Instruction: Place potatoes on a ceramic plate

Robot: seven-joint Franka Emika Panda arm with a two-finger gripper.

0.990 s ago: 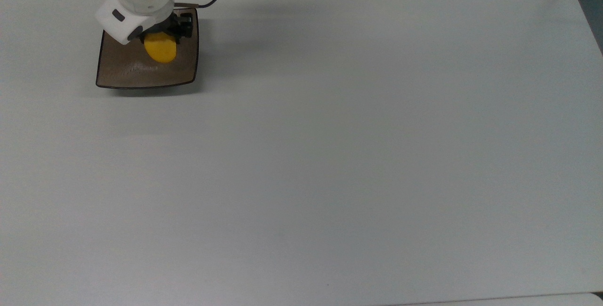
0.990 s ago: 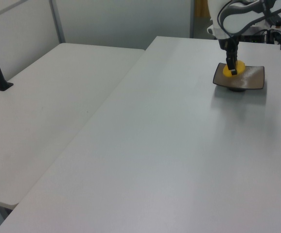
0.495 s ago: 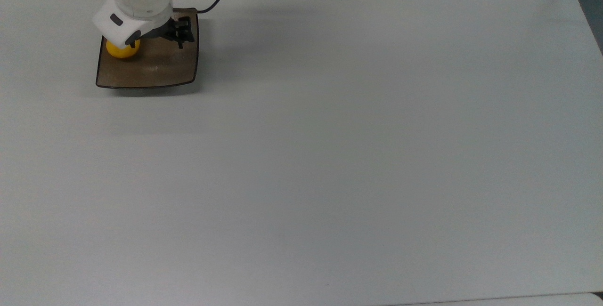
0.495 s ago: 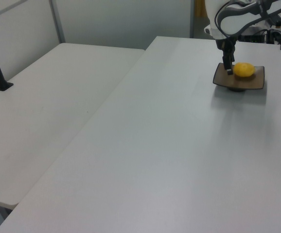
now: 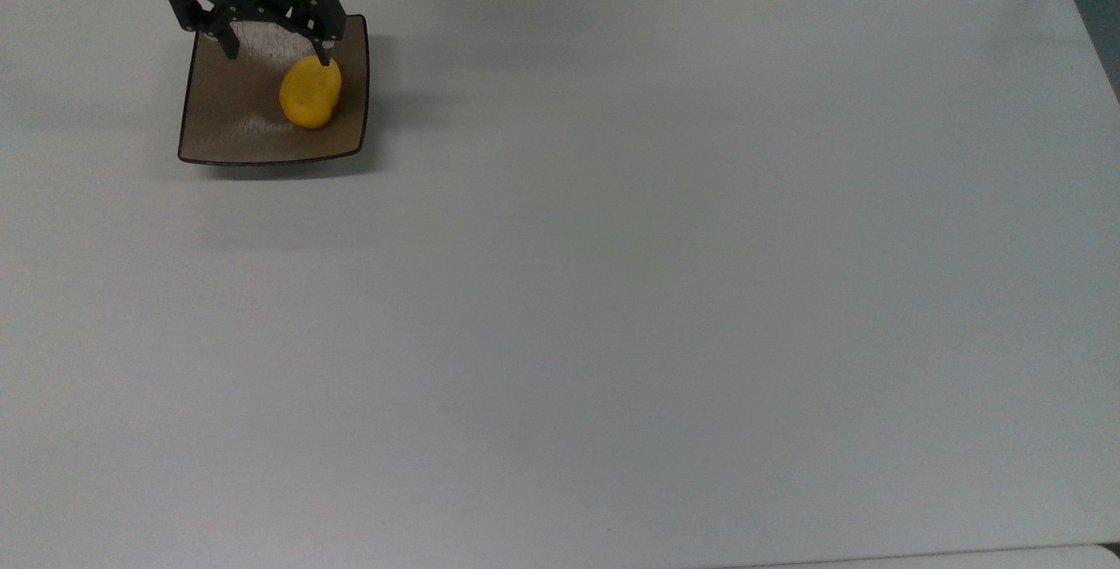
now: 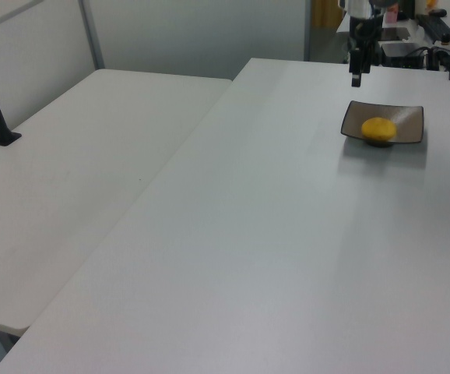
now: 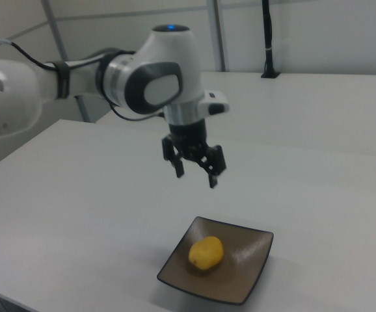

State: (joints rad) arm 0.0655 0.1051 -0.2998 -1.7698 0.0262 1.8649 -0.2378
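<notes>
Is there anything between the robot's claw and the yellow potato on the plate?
No. In the right view the open gripper hangs above the potato with only air between them. The potato lies alone on the brown plate.

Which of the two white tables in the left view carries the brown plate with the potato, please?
The nearer, larger table, toward the left view's right: the ceramic plate holding the potato sits at its far end. The adjoining table carries neither.

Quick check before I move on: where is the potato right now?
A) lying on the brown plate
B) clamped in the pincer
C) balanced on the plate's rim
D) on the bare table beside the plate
A: the potato lies inside the plate, with the open pincer raised clear above it.
</notes>
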